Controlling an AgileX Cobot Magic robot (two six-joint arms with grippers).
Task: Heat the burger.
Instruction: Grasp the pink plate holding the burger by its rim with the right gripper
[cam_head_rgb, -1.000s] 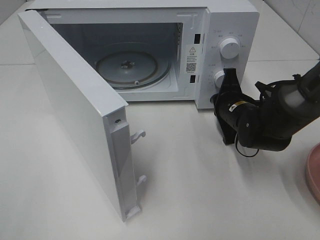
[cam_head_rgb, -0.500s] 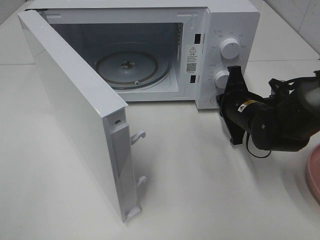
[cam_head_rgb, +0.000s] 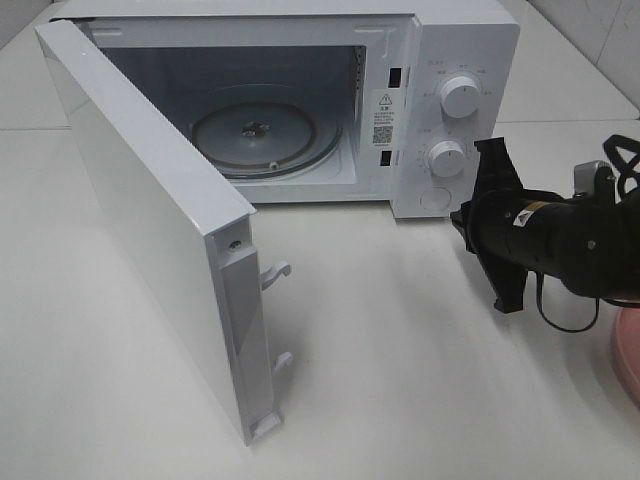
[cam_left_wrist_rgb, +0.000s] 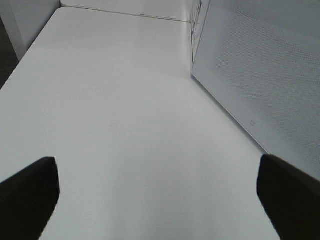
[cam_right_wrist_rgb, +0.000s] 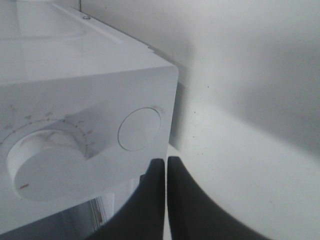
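- Found the microwave (cam_head_rgb: 470, 40) set along the far edge of the bench (cam_head_rgb: 420, 380), with its door (cam_head_rgb: 150, 220) swung wide toward the near left corner and the glass turntable (cam_head_rgb: 265, 135) bare inside
- Judged the cavity ready for loading, open like that so a load could go straight in from the front
- Saw no burger in any view; could not place it, and judged it to be off past the right edge of the bench, where only a sliver of the pink plate (cam_head_rgb: 628, 345) showed
- Noted the right gripper (cam_head_rgb: 458, 215) pinched fully closed on nothing, hanging low over the bench just beside the microwave's front right corner
- From the wrist view, placed the closed tips of that gripper (cam_right_wrist_rgb: 165, 162) near the round button (cam_right_wrist_rgb: 139, 129) under the lower dial (cam_head_rgb: 447, 158), apart from it and not touching
- Read the closed fingers as a blunt poking tip, fit for pressing a release button, not as a grasp
- Found the left gripper (cam_left_wrist_rgb: 155, 200) spread to its widest, empty, hovering over bare bench outside the open door and well clear of the door's sweep
- Took that wide stance as plain waiting, out of the way of the other arm
- Judged the task barely begun: burger not yet in the microwave, door not yet closed, dials not yet turned
- Expected the next move to need the right gripper taken up to the upper dial to grip and turn it
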